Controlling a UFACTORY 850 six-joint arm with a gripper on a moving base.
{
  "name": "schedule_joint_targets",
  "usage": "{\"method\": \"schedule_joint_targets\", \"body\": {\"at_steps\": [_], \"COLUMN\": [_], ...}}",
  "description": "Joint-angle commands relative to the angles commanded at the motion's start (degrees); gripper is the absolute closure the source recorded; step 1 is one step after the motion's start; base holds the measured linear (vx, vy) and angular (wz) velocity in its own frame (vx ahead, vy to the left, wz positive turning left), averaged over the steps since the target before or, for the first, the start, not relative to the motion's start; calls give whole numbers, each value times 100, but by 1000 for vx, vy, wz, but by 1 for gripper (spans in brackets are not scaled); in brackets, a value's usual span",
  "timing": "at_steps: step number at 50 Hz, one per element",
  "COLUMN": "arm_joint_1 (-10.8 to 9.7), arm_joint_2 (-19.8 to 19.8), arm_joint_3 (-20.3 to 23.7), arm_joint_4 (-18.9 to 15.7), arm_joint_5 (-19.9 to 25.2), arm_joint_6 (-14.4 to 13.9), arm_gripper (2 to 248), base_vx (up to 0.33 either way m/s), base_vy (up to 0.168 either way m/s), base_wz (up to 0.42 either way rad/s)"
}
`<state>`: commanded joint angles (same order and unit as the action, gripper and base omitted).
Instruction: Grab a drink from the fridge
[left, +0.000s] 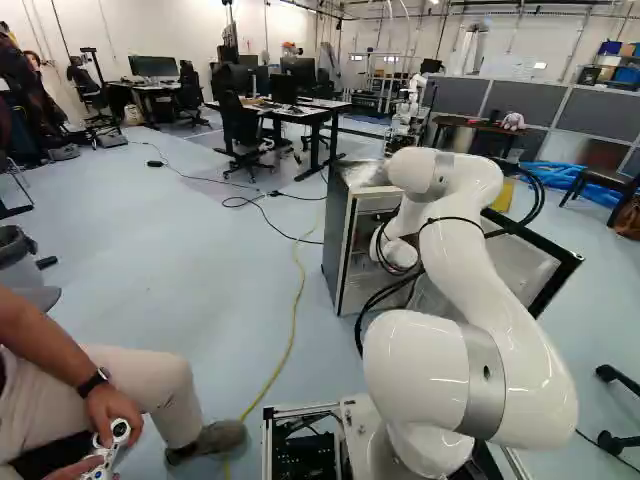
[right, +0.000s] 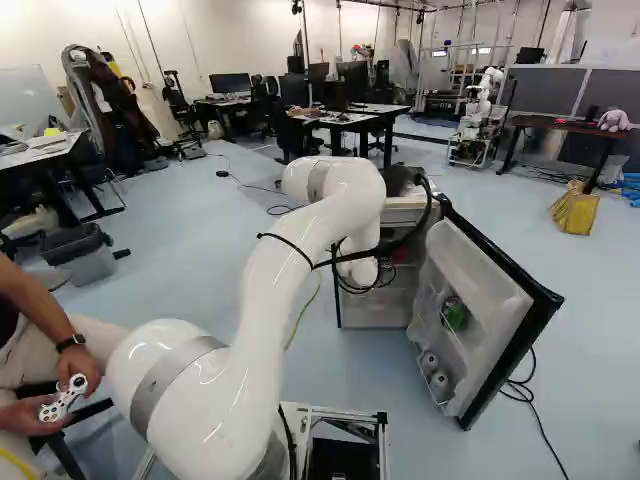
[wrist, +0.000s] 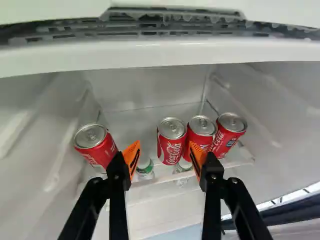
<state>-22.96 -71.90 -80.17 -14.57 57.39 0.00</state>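
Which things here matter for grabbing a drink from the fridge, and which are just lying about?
For the job: gripper, four red cans, fridge, open fridge door.
Just lying about: yellow cable, grey bin, stuffed toy.

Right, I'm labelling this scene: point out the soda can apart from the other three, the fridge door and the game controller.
Lone red soda can (wrist: 101, 152): wrist view, its red side.
Fridge door (right: 488, 284): right base view, inner panel.
Game controller (right: 61, 401): right base view, white shell.

Pale walls (left: 130, 30) stood beyond a light blue floor (left: 200, 240); black chairs (left: 240, 125) sat beside desks (left: 330, 108), and grey partitions (right: 625, 95) rose behind a dark table (right: 555, 122) (a plush toy (right: 613, 120), of all things, perched on it).
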Motion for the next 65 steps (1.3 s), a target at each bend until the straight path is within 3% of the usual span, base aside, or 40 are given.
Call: {"method": "schedule_joint_targets", "body": {"at_steps": [65], "arm_joint_1": [26], "arm_joint_2": [-429], "arm_joint_3": [-756], "arm_joint_4": [0], "arm_joint_5": [0], "arm_joint_6": [0], "arm_gripper": [99], "base_vx": [0], "base_vy": [0], "base_wz": [0]}}
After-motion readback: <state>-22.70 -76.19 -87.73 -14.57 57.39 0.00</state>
